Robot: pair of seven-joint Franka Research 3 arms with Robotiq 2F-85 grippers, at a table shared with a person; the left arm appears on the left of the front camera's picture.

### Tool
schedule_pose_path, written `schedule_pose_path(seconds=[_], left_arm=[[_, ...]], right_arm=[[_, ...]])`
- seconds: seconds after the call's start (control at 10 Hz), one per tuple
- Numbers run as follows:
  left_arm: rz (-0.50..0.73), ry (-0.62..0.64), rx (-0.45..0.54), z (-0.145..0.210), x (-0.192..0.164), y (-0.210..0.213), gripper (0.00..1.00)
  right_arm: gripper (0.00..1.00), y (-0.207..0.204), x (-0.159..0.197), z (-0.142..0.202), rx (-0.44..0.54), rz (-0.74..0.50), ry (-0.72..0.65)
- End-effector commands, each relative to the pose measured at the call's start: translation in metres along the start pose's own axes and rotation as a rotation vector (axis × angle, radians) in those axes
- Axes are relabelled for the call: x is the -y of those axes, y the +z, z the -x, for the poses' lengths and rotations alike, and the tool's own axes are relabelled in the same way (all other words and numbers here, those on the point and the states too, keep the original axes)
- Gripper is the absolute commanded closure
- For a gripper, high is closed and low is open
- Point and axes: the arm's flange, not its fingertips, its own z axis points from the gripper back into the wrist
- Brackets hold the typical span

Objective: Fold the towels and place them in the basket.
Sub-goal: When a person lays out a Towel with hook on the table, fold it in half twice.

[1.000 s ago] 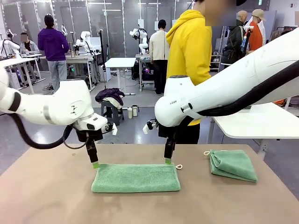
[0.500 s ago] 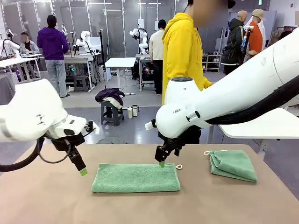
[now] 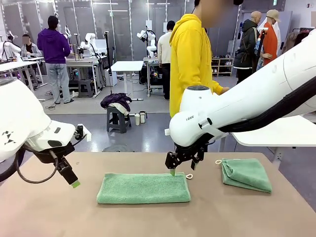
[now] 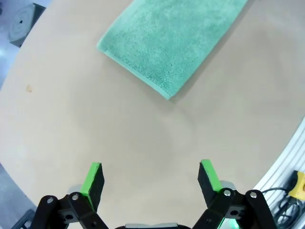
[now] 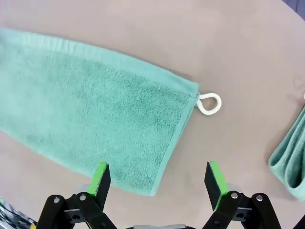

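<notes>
Rough, looped terry-cloth towel (image 3: 143,188) on smooth, matt tan table (image 3: 49,212), perhaps paper-covered

left wrist view: folded towel (image 4: 167,43) cut by top edge | right wrist view: its left end cut off; second towel (image 5: 291,164) to its right cut by edge | front view: person (image 3: 190,59) beyond it, legs hidden by right arm (image 3: 247,103)

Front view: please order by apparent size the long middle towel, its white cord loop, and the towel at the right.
1. long middle towel
2. towel at the right, slightly farther, yet clearly smaller
3. white cord loop, smallest
</notes>
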Motion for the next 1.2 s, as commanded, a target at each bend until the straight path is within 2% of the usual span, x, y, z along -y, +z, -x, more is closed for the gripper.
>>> schedule_pose_path(seconds=[0.0,0.1,0.2,0.6,1.1], left_arm=[[-0.041,-0.010,-0.014,0.026,0.006,0.004,0.00],[-0.065,-0.014,0.013,0.035,0.004,0.008,0.00],[-0.017,-0.013,-0.001,0.002,-0.004,0.005,0.00],[-0.017,-0.013,-0.001,0.002,-0.004,0.005,0.00],[-0.017,-0.013,-0.001,0.002,-0.004,0.005,0.00]], right_arm=[[0.00,-0.001,-0.004,-0.004,0.034,-0.021,-0.095],[0.00,0.002,-0.004,-0.001,0.009,-0.025,-0.060],[0.00,0.000,0.003,-0.001,0.005,-0.016,-0.042],[0.00,0.000,0.003,-0.001,0.005,-0.016,-0.042],[0.00,-0.025,0.006,-0.002,0.005,0.031,-0.155]])
